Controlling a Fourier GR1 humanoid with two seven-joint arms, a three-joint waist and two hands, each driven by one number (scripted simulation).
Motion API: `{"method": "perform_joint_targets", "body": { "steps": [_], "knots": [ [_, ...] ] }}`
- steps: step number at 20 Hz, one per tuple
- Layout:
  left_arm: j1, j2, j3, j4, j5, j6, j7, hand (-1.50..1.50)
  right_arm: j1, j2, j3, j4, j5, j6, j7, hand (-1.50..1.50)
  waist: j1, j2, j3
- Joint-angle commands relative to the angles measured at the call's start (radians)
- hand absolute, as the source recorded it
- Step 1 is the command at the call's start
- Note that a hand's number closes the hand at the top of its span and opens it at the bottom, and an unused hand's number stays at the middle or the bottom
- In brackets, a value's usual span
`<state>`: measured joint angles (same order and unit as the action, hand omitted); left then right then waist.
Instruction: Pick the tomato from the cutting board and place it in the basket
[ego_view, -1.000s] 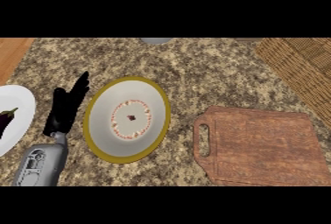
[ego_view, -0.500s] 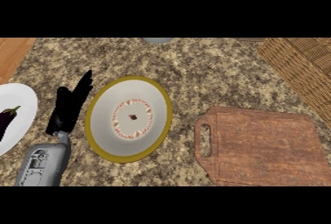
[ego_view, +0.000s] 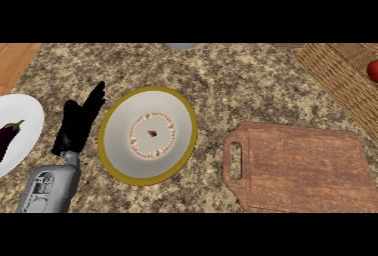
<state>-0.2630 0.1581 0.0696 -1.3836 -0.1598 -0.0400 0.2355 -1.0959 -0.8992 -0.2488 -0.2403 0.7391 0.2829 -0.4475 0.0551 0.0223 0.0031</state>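
Newly visible — tomato (ego_view: 373, 71), seemingly inside basket (ego_view: 341, 75); left hand (ego_view: 78, 122) rests open.

We see a speckled granite worktop (ego_view: 244, 85), a reddish-brown grained wooden cutting board (ego_view: 306, 170), and a tan woven wicker basket (ego_view: 339, 75).

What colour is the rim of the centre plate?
Yellow-gold, around a pale grey centre: the plate, seen in the head view.

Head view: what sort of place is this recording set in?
Most likely a kitchen counter: a speckled stone countertop carries a wooden cutting board, a yellow-rimmed plate and a wicker basket.
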Motion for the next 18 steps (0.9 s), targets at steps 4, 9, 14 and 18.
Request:
{"method": "perform_joint_targets", "body": {
  "steps": [4, 9, 14, 18],
  "knots": [
    [-0.018, 0.006, 0.012, -0.002, 0.004, 0.002, 0.001, 0.0, -0.007, -0.001, -0.106, 0.055, -0.088, -0.049, -0.061, -1.5, -0.005, -0.001, 0.001],
    [-0.02, 0.018, 0.012, 0.009, 0.001, -0.01, -0.002, 0.0, -0.01, -0.026, -0.208, 0.071, -0.173, -0.15, -0.046, -1.5, 0.001, 0.006, 0.002],
    [0.006, 0.0, -0.003, -0.004, -0.005, -0.003, -0.017, 0.0, -0.009, -0.148, -0.275, 0.11, -0.227, -0.119, 0.049, -1.5, -0.002, 0.004, 0.002],
    [-0.012, -0.013, -0.002, -0.014, 0.004, 0.002, 0.012, 0.0, 0.044, -0.222, -0.32, 0.136, -0.266, -0.092, 0.055, -1.5, -0.003, 0.008, 0.004]
  ]
}}
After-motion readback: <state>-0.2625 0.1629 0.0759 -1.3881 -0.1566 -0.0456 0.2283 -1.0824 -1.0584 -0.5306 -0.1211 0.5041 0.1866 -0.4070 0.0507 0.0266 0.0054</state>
